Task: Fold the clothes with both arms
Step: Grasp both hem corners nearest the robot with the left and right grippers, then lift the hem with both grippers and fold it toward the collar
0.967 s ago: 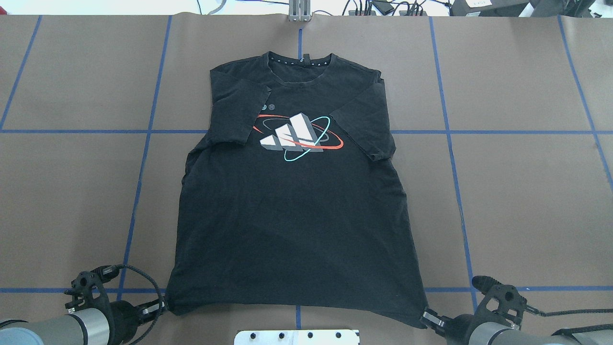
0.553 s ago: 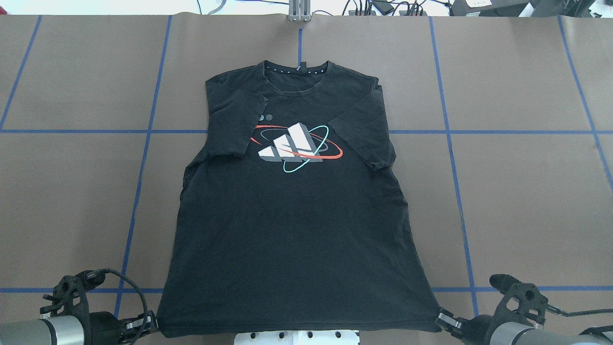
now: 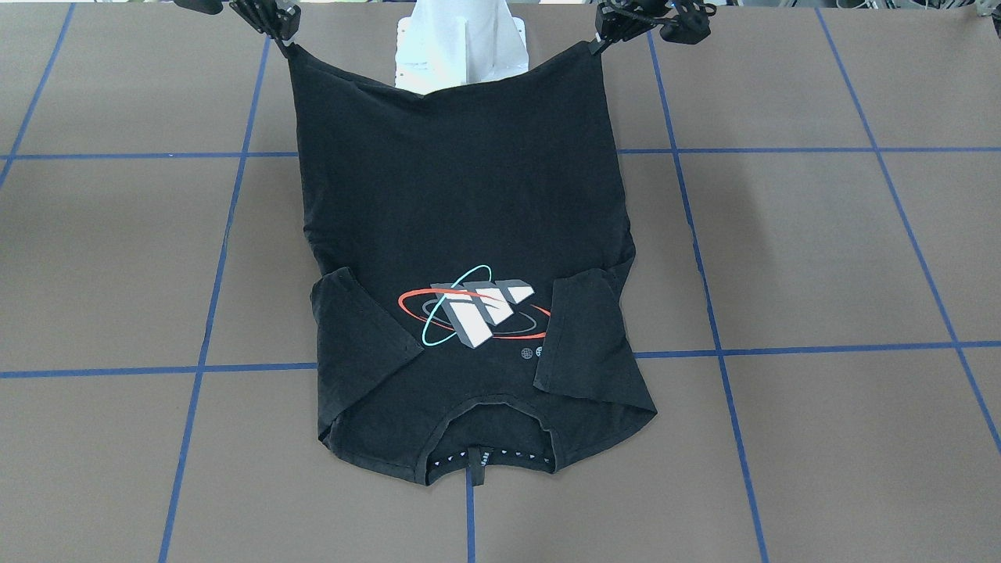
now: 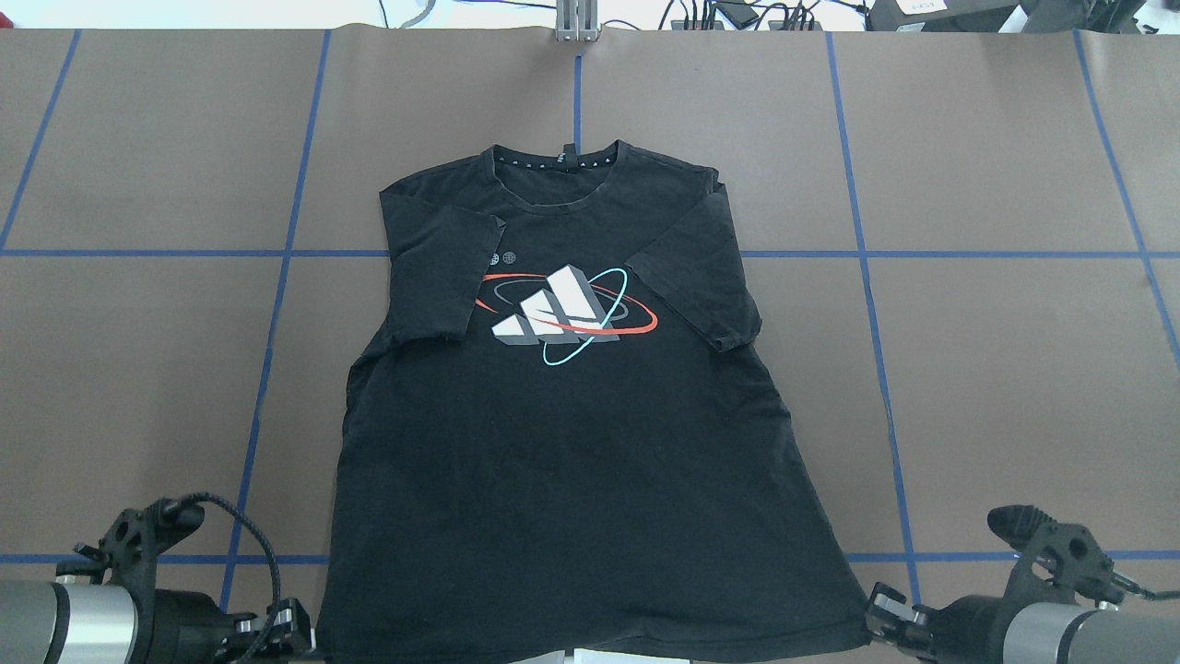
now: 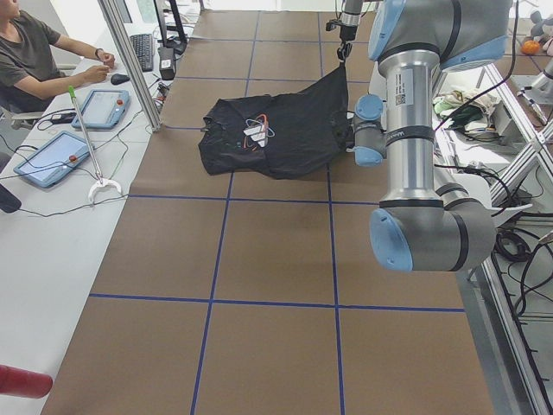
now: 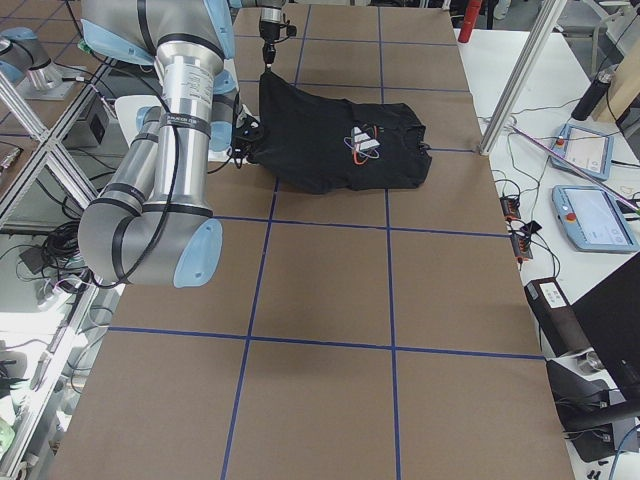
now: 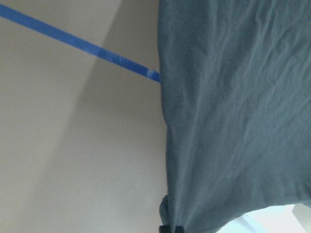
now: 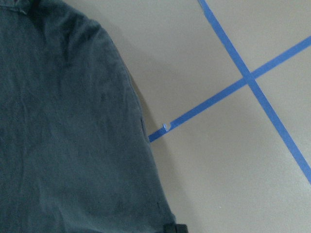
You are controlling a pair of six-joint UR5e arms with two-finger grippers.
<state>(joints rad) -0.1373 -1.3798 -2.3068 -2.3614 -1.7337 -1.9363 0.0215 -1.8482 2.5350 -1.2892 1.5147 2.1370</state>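
The left claw (image 4: 297,634) and right claw (image 4: 874,620) each pinch a hem corner of the shirt (image 4: 572,461), lifted taut; next, likely, both must carry the hem evenly toward the collar (image 4: 558,166).

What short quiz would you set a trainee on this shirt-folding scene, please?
1. True or false: the black T-shirt lies print side up.
2. Which part do the left fingers and right fingers pinch? A: the collar. B: the sleeve cuffs. C: the hem corners.
3. Fill in: both sleeves are folded ___ over the chest.

Key: 1 true; 2 C; 3 inward.
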